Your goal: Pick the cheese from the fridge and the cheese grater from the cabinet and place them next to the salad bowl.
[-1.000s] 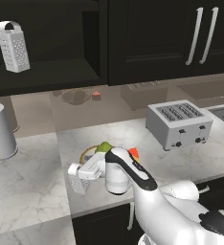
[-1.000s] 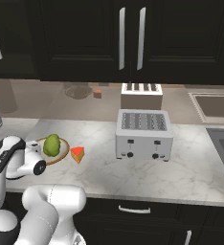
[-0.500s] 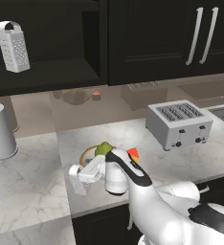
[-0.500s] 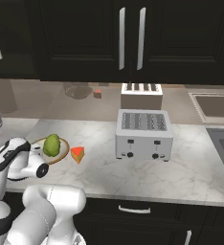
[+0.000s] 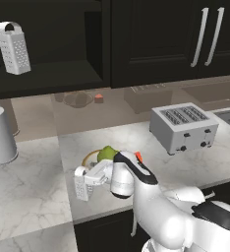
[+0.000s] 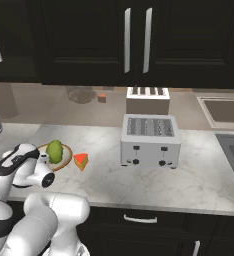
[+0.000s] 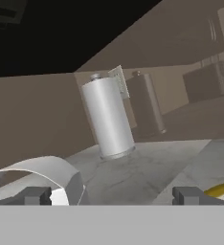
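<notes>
The cheese grater (image 5: 81,185) stands upright on the marble counter, just left of the salad bowl (image 5: 90,157) with its green lettuce. My gripper (image 5: 89,178) is at the grater's top and open. In the hand view the gripper (image 7: 112,195) has its fingertips far apart, and the grater's rounded handle (image 7: 47,171) arches by the left one. The cheese (image 6: 80,161), an orange wedge, lies on the counter right of the salad bowl (image 6: 65,162). The black cabinet (image 5: 48,78) is open at the upper left. The fridge is out of view.
A taller silver grater (image 5: 14,47) stands on the cabinet shelf. A pale canister (image 5: 1,135) stands at the counter's far left, also seen ahead of the hand (image 7: 108,117). A toaster (image 5: 183,127) sits to the right. A tiny red reflection of the cheese shows in the back wall.
The hand has shifted only slightly beside the grater. The jaws have opened and let go of the grater, and the bowl and cheese have not moved.
</notes>
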Controlling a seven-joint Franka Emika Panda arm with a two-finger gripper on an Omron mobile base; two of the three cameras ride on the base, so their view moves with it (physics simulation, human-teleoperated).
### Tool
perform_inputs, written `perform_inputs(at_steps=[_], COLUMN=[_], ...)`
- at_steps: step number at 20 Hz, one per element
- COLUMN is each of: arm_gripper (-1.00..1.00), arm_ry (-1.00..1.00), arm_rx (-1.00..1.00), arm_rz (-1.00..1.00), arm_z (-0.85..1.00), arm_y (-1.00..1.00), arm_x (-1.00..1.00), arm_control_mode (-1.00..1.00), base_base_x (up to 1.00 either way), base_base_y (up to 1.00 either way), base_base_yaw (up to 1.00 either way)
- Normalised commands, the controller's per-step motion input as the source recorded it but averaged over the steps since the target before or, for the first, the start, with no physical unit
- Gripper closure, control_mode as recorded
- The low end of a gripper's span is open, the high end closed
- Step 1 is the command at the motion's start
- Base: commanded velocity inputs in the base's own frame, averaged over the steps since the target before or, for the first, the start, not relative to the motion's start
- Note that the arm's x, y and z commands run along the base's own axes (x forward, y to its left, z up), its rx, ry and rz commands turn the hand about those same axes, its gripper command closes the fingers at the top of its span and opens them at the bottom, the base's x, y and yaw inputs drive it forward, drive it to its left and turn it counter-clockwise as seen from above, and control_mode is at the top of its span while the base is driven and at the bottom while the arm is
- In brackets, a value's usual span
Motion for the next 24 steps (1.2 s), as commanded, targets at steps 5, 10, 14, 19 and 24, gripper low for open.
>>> perform_inputs(at_steps=[5, 10, 14, 19, 24], arm_gripper=[-1.00, -1.00, -1.00, -1.00, -1.00], arm_ry=[0.00, 0.00, 0.00, -0.01, -0.01], arm_rx=[0.02, 0.00, 0.00, 0.00, -0.06], arm_rz=[0.00, 0.02, 0.00, 0.03, 0.14], arm_z=[-0.19, -0.25, 0.00, 0.00, -0.10], arm_y=[-0.23, -0.17, 0.00, 0.00, -0.01], arm_x=[-0.01, -0.07, 0.00, 0.00, 0.00], arm_control_mode=[-1.00, -1.00, -1.00, -1.00, -1.00], base_base_x=[0.00, 0.00, 0.00, 0.00, 0.00], base_base_y=[0.00, 0.00, 0.00, 0.00, 0.00], base_base_yaw=[0.00, 0.00, 0.00, 0.00, 0.00])
